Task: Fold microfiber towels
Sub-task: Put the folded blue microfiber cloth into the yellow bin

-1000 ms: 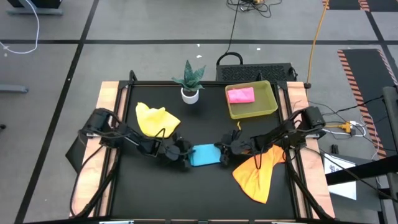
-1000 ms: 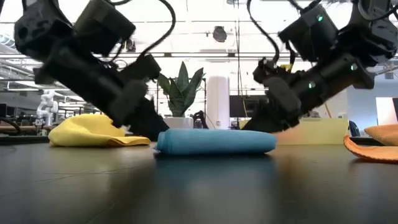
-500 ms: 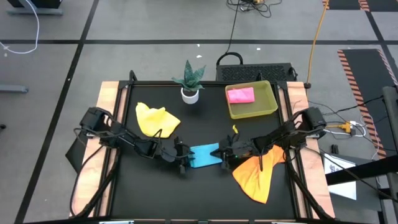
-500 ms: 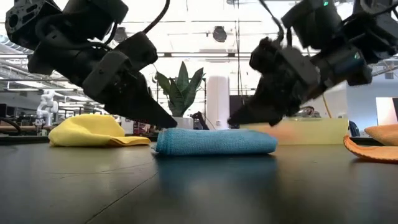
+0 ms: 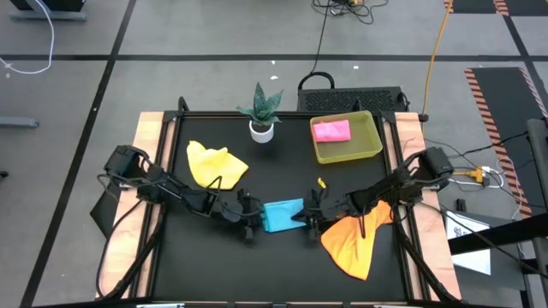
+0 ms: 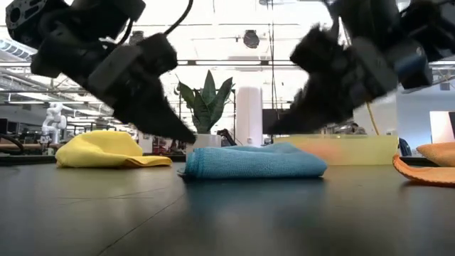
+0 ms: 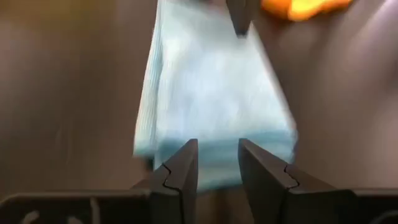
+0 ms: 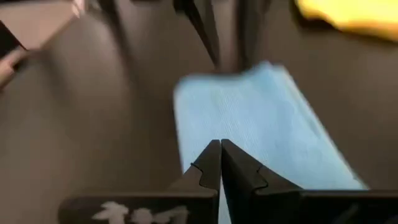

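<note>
Microfiber towels sit on a black table [image 5: 171, 257], and the light blue towel [image 5: 282, 215], folded into a thick rectangle, lies flat between the two dark arms. The left arm reaches in low from the table's left edge, forearm slanting down toward the blue towel. Its left gripper [image 5: 251, 221] hangs just beside the towel's left end; in the left wrist view the left gripper [image 7: 217, 168] shows two fingers parted with a narrow gap, nothing between them, the towel [image 7: 211, 93] lying just past their tips. The right arm comes in from the table's right edge, passing over the orange towel [image 5: 351, 242], which lies spread and rumpled just right of the blue one. The right gripper [image 5: 307, 219] is at the blue towel's right end; in the right wrist view the right gripper [image 8: 220, 163] has its fingers pressed together to a point over the blue cloth [image 8: 261, 124], holding nothing that can be seen. From table height the blue towel [image 6: 252, 162] lies flat with both grippers angled down toward its back edge; whether either touches it cannot be told.

The yellow towel [image 5: 214, 163] lies crumpled behind and left of the blue towel, well apart. A small potted plant [image 5: 261, 111] stands behind the blue towel near the table's far edge. Right of the plant, a yellow-green tray [image 5: 370, 147] holds the folded pink towel [image 5: 331, 131].
</note>
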`<state>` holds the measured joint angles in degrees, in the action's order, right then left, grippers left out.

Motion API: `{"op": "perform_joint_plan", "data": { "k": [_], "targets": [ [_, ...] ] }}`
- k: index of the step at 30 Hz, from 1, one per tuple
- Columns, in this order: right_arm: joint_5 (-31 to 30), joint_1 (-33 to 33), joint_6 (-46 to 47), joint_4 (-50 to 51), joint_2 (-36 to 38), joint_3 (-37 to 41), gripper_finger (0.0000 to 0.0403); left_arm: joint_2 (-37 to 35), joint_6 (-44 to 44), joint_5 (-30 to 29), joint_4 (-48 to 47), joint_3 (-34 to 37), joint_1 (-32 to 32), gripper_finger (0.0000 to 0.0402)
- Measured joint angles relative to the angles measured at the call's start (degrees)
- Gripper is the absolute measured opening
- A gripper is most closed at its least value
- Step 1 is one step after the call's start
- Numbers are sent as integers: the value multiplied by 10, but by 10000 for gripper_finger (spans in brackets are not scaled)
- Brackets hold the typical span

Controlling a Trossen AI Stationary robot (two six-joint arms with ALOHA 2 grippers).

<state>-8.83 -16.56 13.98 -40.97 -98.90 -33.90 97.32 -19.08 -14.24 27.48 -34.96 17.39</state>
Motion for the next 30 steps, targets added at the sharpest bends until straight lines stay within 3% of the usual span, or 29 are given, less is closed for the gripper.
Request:
{"op": "perform_joint_plan", "data": {
  "k": [6,13,20,24,30],
  "targets": [
    [10,-22,-48,15,1,-49,47,9,28,-2,92,-1,-11,117],
    [5,-32,-128,110,-51,-138,144,32,37,-3,81,0,-57,117],
    [-17,-32,-210,186,-70,-167,235,81,14,45,77,-1,-81,117],
    [-65,-32,-261,210,-70,-167,251,83,7,52,71,-2,-81,117],
    [-61,-29,-329,208,-83,-168,232,83,8,52,69,-1,-81,117]
  ]
}}
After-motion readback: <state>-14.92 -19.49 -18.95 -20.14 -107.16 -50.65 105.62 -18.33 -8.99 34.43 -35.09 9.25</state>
